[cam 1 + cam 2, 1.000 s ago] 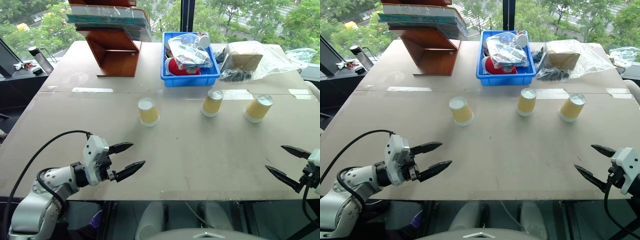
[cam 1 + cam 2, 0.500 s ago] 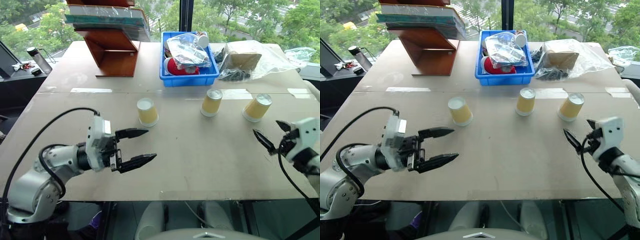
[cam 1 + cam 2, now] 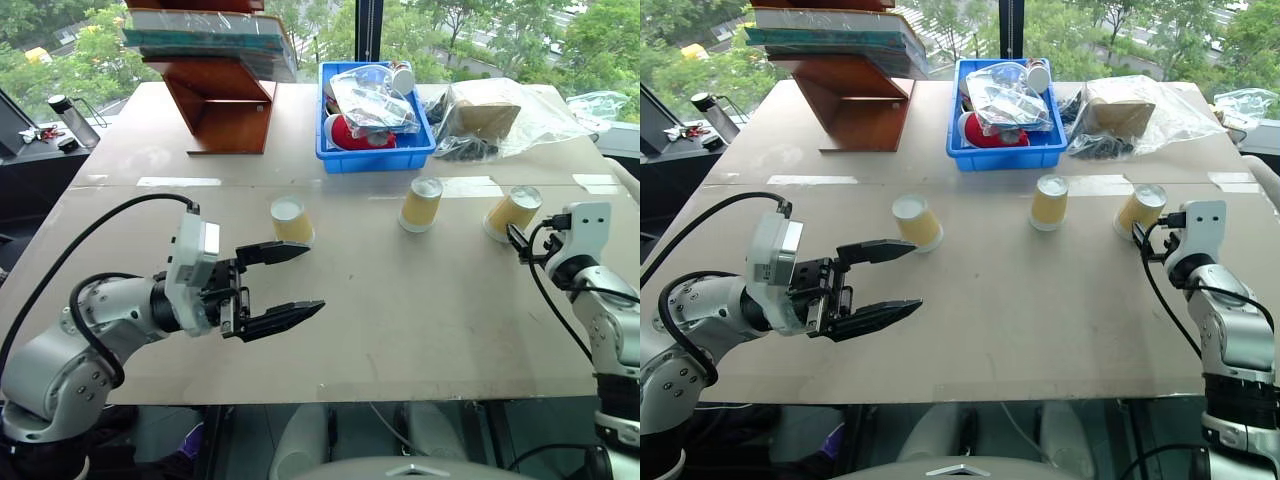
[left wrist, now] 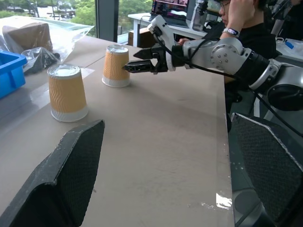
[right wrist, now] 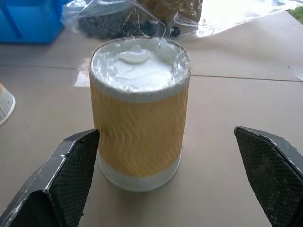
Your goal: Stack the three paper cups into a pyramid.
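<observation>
Three paper cups stand upside down in a row across the table: the left cup (image 3: 291,220), the middle cup (image 3: 421,204) and the right cup (image 3: 512,212). They are apart from one another, so no pyramid stands. My right gripper (image 3: 520,241) is open and level, right at the near side of the right cup. In the right wrist view that cup (image 5: 139,106) stands just ahead, between the two spread fingers (image 5: 61,184). My left gripper (image 3: 315,276) is open and empty, pointing right, a little in front of the left cup.
A blue bin (image 3: 378,158) of bagged items, a wooden stand with books (image 3: 225,100) and a clear plastic bag (image 3: 500,115) line the far side. A bottle (image 3: 62,118) stands off the far left. A seated person (image 4: 246,23) is beyond the table's right end.
My right gripper came up from the table's near edge and forward to the right cup. My left gripper rose and shifted right, toward the left cup. Both stayed open.
</observation>
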